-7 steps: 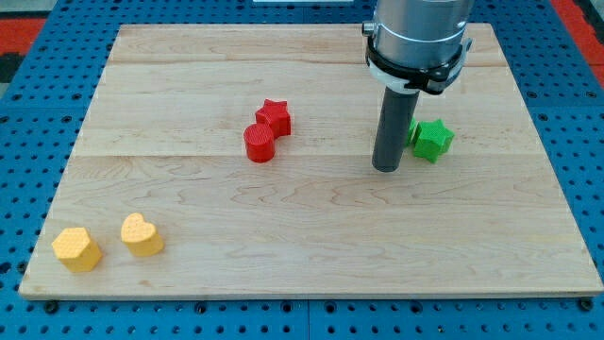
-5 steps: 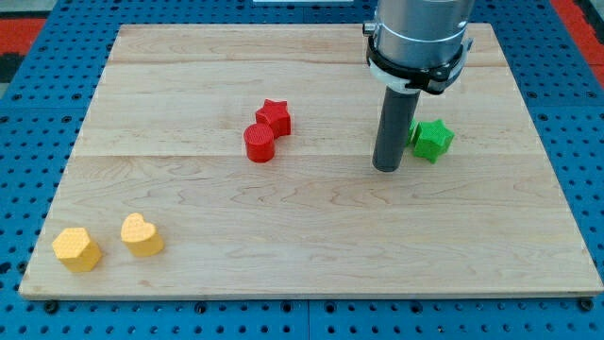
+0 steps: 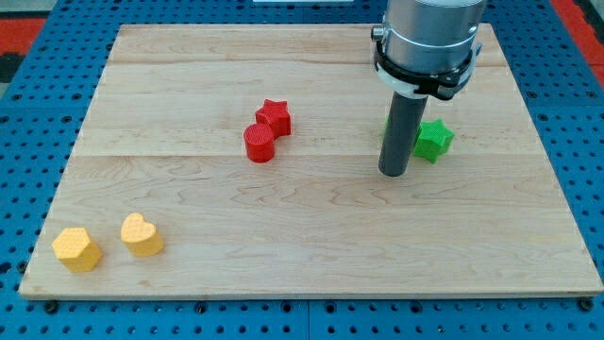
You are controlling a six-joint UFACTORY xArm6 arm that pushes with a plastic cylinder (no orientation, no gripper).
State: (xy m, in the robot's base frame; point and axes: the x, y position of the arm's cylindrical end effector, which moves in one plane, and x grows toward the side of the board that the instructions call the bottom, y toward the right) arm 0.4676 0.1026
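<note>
At least six small blocks sit on the wooden board, which lies on a blue pegboard table. Counting by colour: two red, two yellow, two green.

The two red ones are paired near the middle of the board, a little to the left: a red star on the far side and a red cylinder just nearer and to its left, the two touching or very nearly so.

The two yellow ones sit at the near left corner, well apart from everything else. The yellow hexagon block is the leftmost, and the yellow heart is just beside it on the right, with a narrow gap between them.

The green star is on the right half of the board, toward the far side; the other green block is mostly hidden behind the rod.

There are no containers here; every block rests straight on the board.

The arm ends in a plain dark rod, with no claw to open or close. My tip is down at the board, just left of the green star and slightly nearer than it. The rod's shaft hides the star's left edge, so I cannot tell whether they touch. The red pair is well off to the tip's left.
</note>
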